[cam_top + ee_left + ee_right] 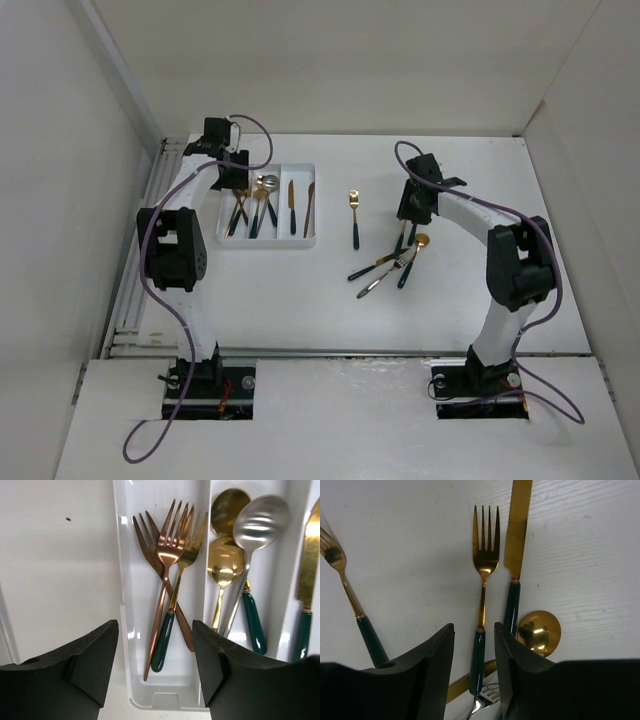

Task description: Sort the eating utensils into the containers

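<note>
The white cutlery tray (301, 172) holds forks (238, 213) in its left compartment, spoons (263, 200) in the middle and two knives (293, 208) on the right. My left gripper (236, 180) hangs open and empty over the fork compartment; in the left wrist view it (155, 630) frames copper and gold forks (169, 560), with spoons (240, 540) beside them. My right gripper (410, 208) is open and low over the loose pile (388, 263). In the right wrist view it (474, 627) straddles a gold fork's green handle (478, 655).
A lone gold fork (354, 216) lies between tray and pile. Round the right gripper lie a gold knife (518, 530), a gold spoon (539, 632), a second fork (342, 580) and a silver fork head (482, 702). White walls enclose the table.
</note>
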{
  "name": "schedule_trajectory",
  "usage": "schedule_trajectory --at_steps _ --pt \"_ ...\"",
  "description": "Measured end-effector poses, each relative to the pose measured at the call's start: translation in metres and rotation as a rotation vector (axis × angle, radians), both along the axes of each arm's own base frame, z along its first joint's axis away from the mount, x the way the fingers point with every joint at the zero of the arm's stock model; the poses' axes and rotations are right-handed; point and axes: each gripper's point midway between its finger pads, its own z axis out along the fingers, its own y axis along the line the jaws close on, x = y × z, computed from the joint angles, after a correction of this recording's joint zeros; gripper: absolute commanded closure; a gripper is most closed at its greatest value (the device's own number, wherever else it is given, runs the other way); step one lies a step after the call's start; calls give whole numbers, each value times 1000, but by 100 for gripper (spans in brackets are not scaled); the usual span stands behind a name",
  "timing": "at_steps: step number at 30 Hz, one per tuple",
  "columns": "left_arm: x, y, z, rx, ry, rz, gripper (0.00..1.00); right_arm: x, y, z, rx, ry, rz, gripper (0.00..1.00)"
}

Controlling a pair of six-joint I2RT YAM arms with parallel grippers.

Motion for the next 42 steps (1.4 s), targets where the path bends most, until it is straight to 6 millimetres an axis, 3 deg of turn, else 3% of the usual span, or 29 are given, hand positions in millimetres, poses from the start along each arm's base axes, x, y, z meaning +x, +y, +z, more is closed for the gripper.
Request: schedule_trajectory --at_steps 3,9,15,17,23,24,28,37,42 --pt "0 -5 23 8 -47 -4 42 1 5 -11 0 31 13 57" --pt "-6 -37 54 3 -110 -69 42 -8 4 -24 -12 87 16 57" --pt "-10 -42 54 4 -99 -80 42 -13 6 -42 -12 141 24 57" --pt "-10 -42 54 4 -100 -79 42 -15 7 -49 -11 158 30 62" --pt "-11 -40 55 4 -98 -75 41 -11 12 -49 -1 163 49 73" --pt "-11 -40 55 4 -98 -75 41 -11 13 -49 -2 164 55 82" --pt "-12 -39 57 2 -102 -73 41 -10 14 -50 -6 176 72 100" --pt "-17 -43 71 2 -119 -90 41 -5 16 -45 -8 165 98 100" --pt "-22 -65 82 -46 -127 -181 39 7 22 -23 12 102 109 100"
